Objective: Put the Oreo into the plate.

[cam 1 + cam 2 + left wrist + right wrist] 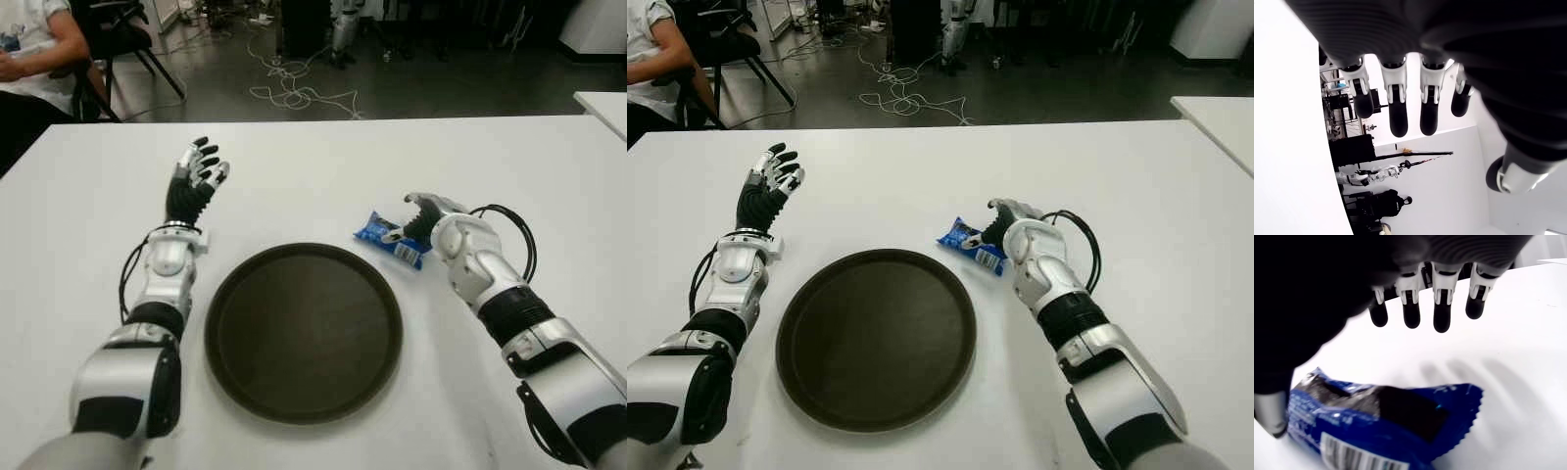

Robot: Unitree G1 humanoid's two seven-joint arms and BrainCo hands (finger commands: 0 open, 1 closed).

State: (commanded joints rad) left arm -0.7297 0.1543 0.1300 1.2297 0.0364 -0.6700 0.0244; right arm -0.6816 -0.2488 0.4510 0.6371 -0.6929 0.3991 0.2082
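While the Oreo packet [393,238] lies flat on the white bench [294,176] just beyond the dark round plate's [304,331] far right rim, the right robot hand [423,217] hangs right over its right end, fingers [1442,313] spread and clear of the wrapper. Its long axis runs slantwise, from far-left to near-right. The left robot hand [196,176], left of the plate, is open, empty and much farther off. Whether the right thumb touches the packet's end I cannot tell.

White table [323,166]: dark round plate [304,331], blue Oreo pack [390,238].
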